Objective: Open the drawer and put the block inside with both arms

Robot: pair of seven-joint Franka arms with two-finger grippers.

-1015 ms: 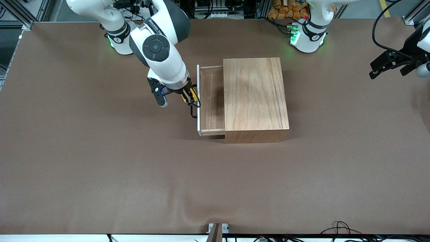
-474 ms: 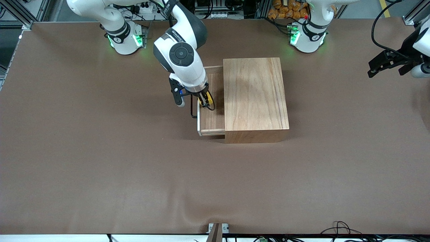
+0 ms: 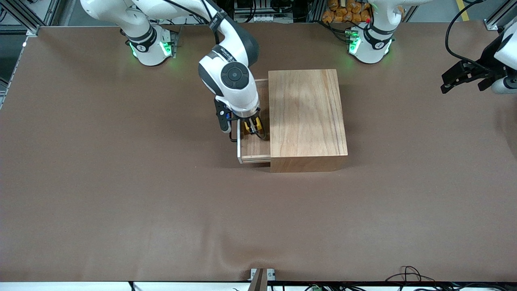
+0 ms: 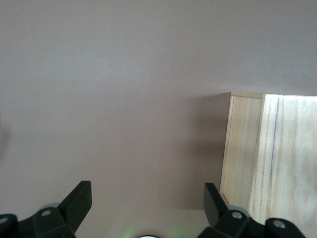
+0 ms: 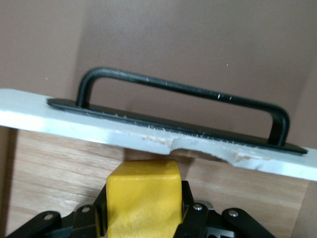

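Note:
The wooden box [image 3: 307,117] stands mid-table with its drawer [image 3: 254,149] pulled out toward the right arm's end. The drawer's pale front panel [image 5: 148,134] and black handle [image 5: 183,91] show in the right wrist view. My right gripper [image 3: 255,130] is over the open drawer, shut on the yellow block [image 3: 258,127], which also shows in the right wrist view [image 5: 143,198] over the drawer's wood floor. My left gripper [image 3: 464,76] is open and empty, waiting in the air over the left arm's end of the table; its fingers [image 4: 79,201] show over bare table beside the box [image 4: 277,158].
Brown table surface [image 3: 161,202] spreads all around the box. The arm bases with green lights [image 3: 149,44] [image 3: 369,42] stand along the table's edge. Cables [image 3: 408,275] lie at the edge nearest the front camera.
My right gripper has carried the yellow block from beside the drawer's handle, over the front panel, to above the open drawer. The left gripper has barely shifted.

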